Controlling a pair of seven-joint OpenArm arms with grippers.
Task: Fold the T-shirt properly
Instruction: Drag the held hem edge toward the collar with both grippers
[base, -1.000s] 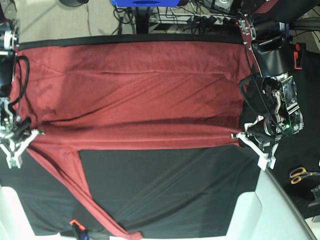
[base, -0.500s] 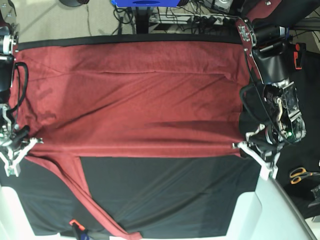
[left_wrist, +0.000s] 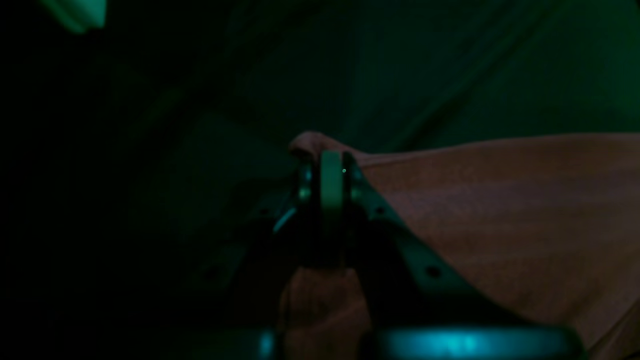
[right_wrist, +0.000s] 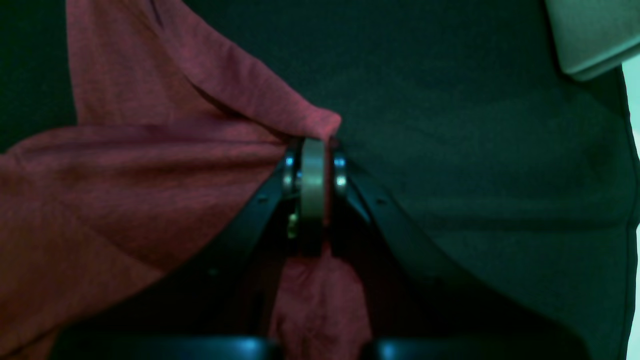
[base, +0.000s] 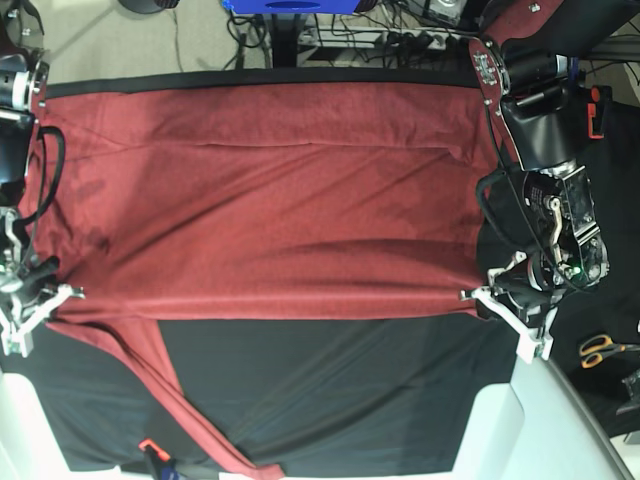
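The left gripper (left_wrist: 331, 167), at the middle right of the base view (base: 478, 296), is pinching a corner of the T-shirt (base: 270, 200) with its jaws pressed tight together; in the dim left wrist view a small bump of red cloth (left_wrist: 500, 200) is poking out just above the fingertips. The right gripper (right_wrist: 313, 150), at the middle left edge of the base view (base: 62, 293), is likewise clamping a fold of the T-shirt (right_wrist: 125, 190), fingers closed narrow on it. The T-shirt is lying stretched flat across the upper half of the base view, its lower edge pulled taut between the two grippers. One sleeve (base: 170, 405) is trailing down toward the bottom centre over the black cloth (base: 330, 390) that is covering the table. Scissors (base: 603, 349) are lying at the lower right, well apart from the shirt.
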